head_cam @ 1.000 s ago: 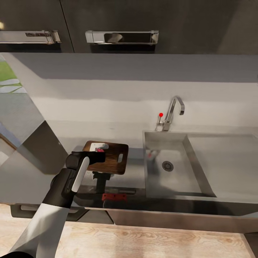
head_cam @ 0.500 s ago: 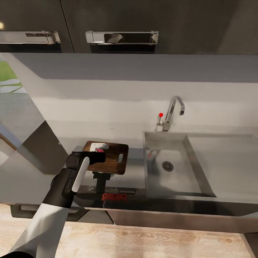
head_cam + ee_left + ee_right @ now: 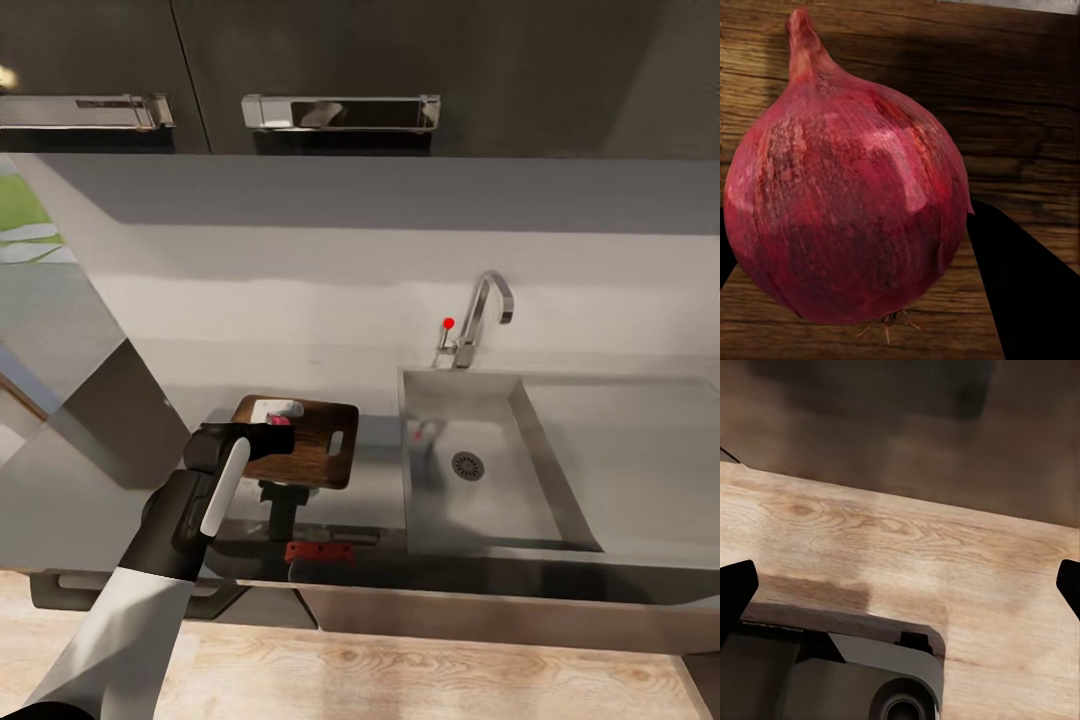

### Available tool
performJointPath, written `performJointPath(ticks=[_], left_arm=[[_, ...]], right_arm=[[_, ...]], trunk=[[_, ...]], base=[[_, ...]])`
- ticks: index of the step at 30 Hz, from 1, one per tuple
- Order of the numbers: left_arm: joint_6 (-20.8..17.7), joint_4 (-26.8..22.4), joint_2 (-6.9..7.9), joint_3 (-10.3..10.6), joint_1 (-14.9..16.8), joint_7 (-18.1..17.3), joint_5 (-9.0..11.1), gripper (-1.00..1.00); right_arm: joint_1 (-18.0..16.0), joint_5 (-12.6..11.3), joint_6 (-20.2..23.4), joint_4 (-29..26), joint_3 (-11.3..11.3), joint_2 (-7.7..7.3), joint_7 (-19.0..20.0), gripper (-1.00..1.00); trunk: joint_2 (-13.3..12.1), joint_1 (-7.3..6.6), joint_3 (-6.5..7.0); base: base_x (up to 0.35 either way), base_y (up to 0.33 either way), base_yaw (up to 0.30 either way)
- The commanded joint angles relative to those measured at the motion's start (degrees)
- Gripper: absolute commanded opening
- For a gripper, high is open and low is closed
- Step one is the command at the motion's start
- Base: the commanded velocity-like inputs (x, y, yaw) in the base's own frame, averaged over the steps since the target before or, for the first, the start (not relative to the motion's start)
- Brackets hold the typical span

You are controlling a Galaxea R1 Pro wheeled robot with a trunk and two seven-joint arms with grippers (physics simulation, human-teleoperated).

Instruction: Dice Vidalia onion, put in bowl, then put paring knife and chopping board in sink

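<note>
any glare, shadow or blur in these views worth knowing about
Head view: the countertop is glossy and shows the left arm's dark shadow; the sink wall reflects a pinkish smudge. Left wrist view: the Vidalia onion is sharp, with a pale highlight and shadow on the chopping board. Right wrist view: soft wooden floor, dark fingers at the edges.

Uneven light with glare on the countertop (image 3: 640,450), a dark arm shadow near its front edge, and slightly blurred, perhaps compressed, renders.
</note>
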State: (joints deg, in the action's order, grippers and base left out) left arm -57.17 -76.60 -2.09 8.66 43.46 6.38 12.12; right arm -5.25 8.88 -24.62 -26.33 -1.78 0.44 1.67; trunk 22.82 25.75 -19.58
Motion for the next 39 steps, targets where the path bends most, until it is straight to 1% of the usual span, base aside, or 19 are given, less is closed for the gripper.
performJointPath(ticks=[1,7,25,26,39], left_arm=[[-0.22,-0.04,0.00,0.04,0.05,0.56,0.53,-1.00],[-0.22,-0.04,0.00,0.04,0.05,0.56,0.53,-1.00],[-0.22,-0.04,0.06,0.04,0.05,0.56,0.53,-1.00],[-0.22,-0.04,0.07,0.04,0.05,0.56,0.53,1.00],[-0.22,0.24,0.06,0.04,0.05,0.56,0.53,1.00]], right_arm=[[-0.03,0.23,-0.17,0.02,-0.21,0.02,0.17,1.00],[-0.03,0.25,-0.17,0.02,-0.24,0.01,0.18,1.00],[-0.03,0.26,-0.17,-0.02,-0.24,0.00,0.17,1.00],[-0.03,0.26,-0.17,-0.01,-0.24,0.00,0.18,1.00],[-0.03,0.25,-0.17,-0.01,-0.24,0.00,0.17,1.00]], trunk=[[0.09,0.03,0.00],[0.09,0.03,0.27],[0.09,0.03,0.31],[0.09,0.03,0.31],[0.09,0.03,0.31]], base=[[0.000,0.000,0.000],[0.000,0.000,0.000],[0.000,0.000,0.000],[0.000,0.000,0.000],[0.000,0.000,0.000]])
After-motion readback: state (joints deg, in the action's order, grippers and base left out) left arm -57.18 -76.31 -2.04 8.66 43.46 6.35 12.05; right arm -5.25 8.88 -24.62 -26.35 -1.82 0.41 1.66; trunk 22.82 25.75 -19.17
